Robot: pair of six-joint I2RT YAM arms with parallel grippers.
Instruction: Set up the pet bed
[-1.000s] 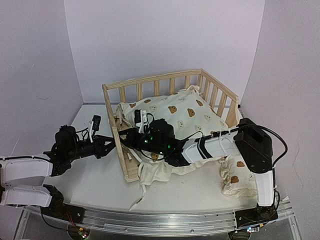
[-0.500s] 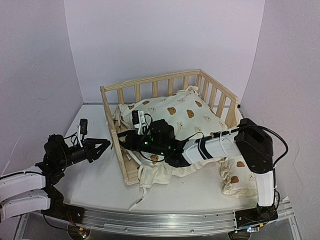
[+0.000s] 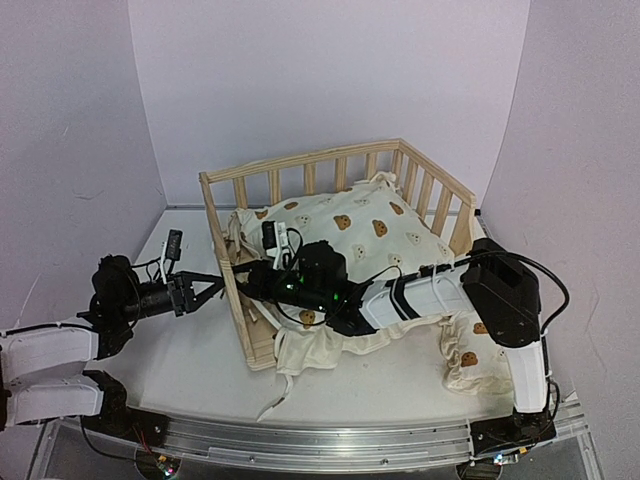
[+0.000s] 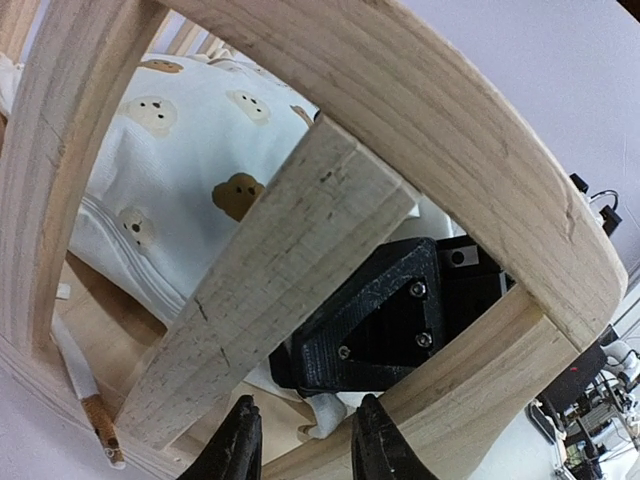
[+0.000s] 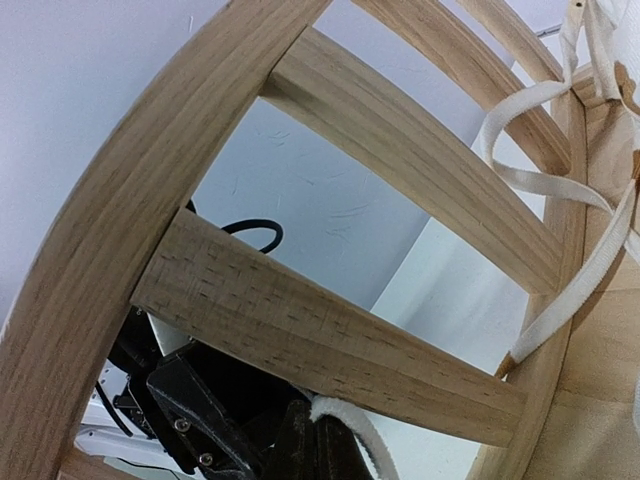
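The pet bed (image 3: 310, 163) is a pine frame with slatted rails in the middle of the table. A cream bear-print cushion (image 3: 370, 235) lies in it. My right gripper (image 3: 250, 283) reaches across the cushion to the inside of the left rail (image 3: 225, 250). It is shut on a white tie strap (image 5: 345, 412) just behind a slat (image 5: 330, 340). My left gripper (image 3: 207, 292) stands open outside the same rail. In the left wrist view its fingertips (image 4: 245, 420) flank the tie's end (image 4: 325, 415) and do not touch it.
A small bear-print pillow (image 3: 465, 350) lies on the table right of the bed, beside the right arm's base. The cushion's front edge and a loose tie (image 3: 280, 395) hang out over the bed's open front. Purple walls close in on three sides.
The left arm drew back from the rail, then edged towards it again, its jaws standing a little wider. The bed's left corner shifted slightly left. The right gripper stayed shut on the tie.
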